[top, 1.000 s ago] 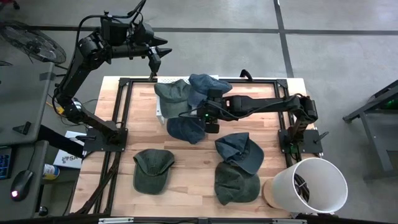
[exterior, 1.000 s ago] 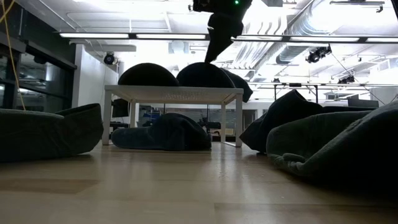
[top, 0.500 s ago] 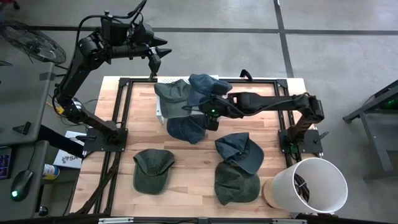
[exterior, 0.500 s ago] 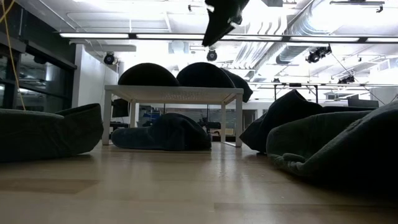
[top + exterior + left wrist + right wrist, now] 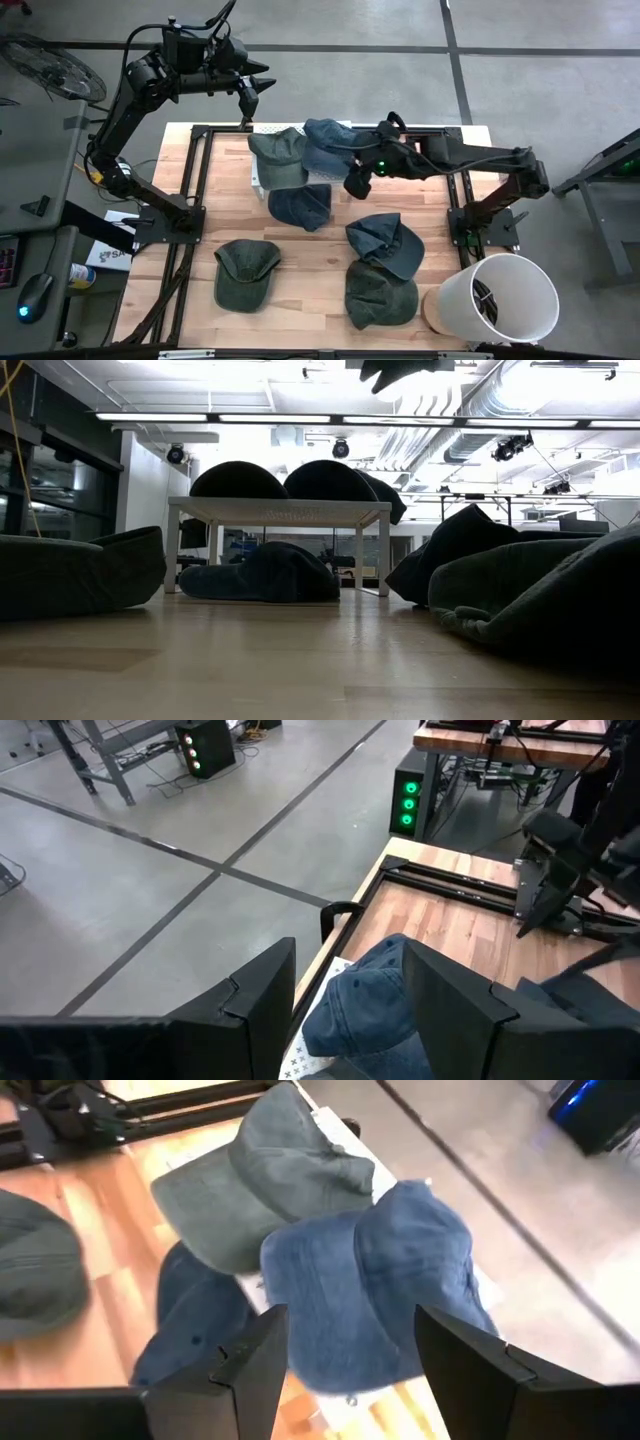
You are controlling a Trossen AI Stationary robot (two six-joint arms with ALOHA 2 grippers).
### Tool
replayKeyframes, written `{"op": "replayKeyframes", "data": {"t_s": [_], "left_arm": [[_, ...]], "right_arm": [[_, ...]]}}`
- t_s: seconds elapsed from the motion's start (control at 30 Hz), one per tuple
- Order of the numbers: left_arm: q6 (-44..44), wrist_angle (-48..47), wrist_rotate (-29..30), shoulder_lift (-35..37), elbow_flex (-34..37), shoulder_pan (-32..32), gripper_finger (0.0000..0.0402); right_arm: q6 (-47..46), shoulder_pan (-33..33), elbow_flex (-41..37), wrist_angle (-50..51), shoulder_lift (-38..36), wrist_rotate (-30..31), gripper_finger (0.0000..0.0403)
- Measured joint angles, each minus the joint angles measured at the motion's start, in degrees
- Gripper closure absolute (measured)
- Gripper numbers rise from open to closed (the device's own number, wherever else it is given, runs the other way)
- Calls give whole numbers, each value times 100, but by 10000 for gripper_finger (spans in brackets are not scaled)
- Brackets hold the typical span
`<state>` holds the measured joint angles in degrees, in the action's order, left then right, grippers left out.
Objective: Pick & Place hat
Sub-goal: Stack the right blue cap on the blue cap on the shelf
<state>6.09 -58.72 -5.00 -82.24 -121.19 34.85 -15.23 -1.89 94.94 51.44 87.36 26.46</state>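
Hovering above the middle of the table (image 5: pixel 190 270), the right end effector (image 5: pixel 356 184) hangs with its fingers apart and nothing between them, just beside a blue cap (image 5: pixel 330 145) that sits with a grey-green cap (image 5: pixel 278 157) on a low white stand (image 5: pixel 278 512) near the far edge. A darker blue cap (image 5: pixel 300 205) lies on the wood half under that stand, and the low view shows it resting between the stand's legs. Nearer the front, a green cap (image 5: pixel 245 272) lies alone with bare wood around it on all sides, while two more caps, one blue (image 5: pixel 385 243) and one grey-green (image 5: pixel 380 294), overlap toward the right front corner. A white bin (image 5: pixel 493 300) stands at that corner, just beside the overlapping pair, its mouth tipped outward past the table's edge. Black frame rails (image 5: pixel 200 180) run along the left, far and right sides of the working area, hemming in the stand. The left end effector (image 5: pixel 250 92) is held beyond the far left corner, over the floor (image 5: pixel 400 80), its fingers apart and empty; its wrist view looks past them onto the blue cap. A fan (image 5: pixel 50 65) stands on the floor off the left side.
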Motion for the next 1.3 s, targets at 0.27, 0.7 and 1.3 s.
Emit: {"op": "replayKeyframes", "data": {"t_s": [0.27,0.7,1.3], "left_arm": [[10,2,-38,0,0,0,220],[9,-20,-53,0,0,0,220],[-182,-547,-501,0,0,0,220]], "right_arm": [[-424,14,-26,284,-83,-588,194],[-624,736,-114,476,-60,-660,194],[-2501,1697,-114,1435,483,-457,194]]}}
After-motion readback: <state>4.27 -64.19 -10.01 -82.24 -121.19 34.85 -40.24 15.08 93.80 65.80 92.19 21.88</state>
